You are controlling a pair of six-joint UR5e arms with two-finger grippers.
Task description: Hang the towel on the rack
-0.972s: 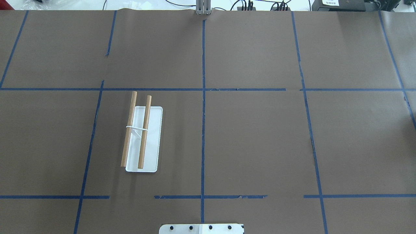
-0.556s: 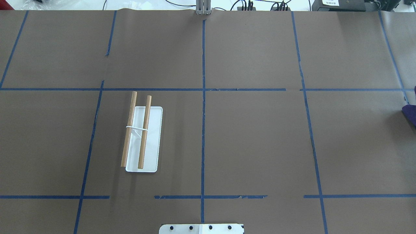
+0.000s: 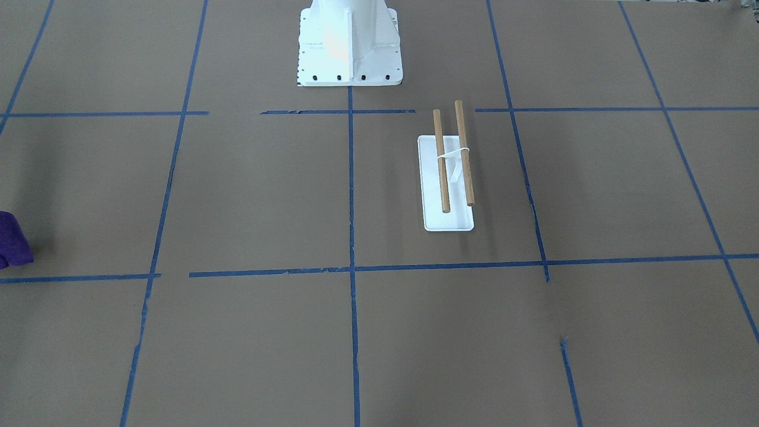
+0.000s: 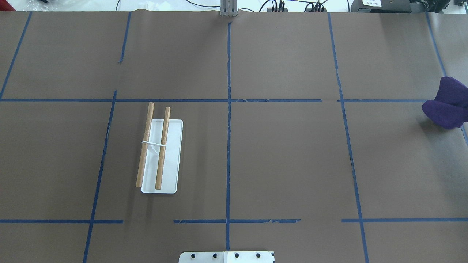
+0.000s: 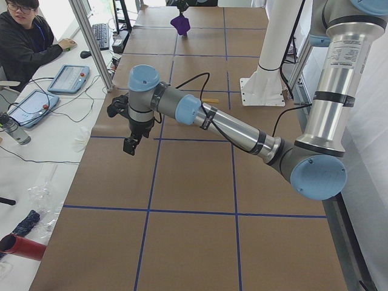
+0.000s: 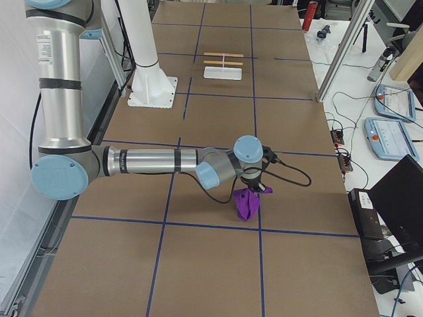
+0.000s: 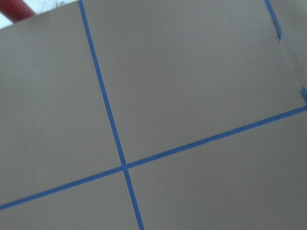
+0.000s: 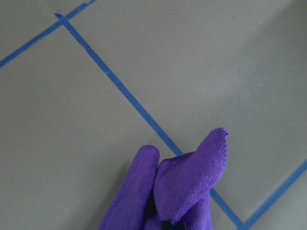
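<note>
A second ago the towel (image 4: 446,104) was outside the overhead view. Now its purple bunch has come in over the right edge of the tabletop (image 4: 285,164), about midway along that edge, with a shadow under it. It dangles beneath my right claw (image 6: 250,187), clear of the surface. The jaws are shut, and I am carrying it. The rack (image 4: 161,153) stands in the left half, dowels bare, well apart from the towel. My left claw (image 5: 130,144) hovers near the left edge, and I cannot tell its state. The carry across has begun, and the draping is all ahead.
</note>
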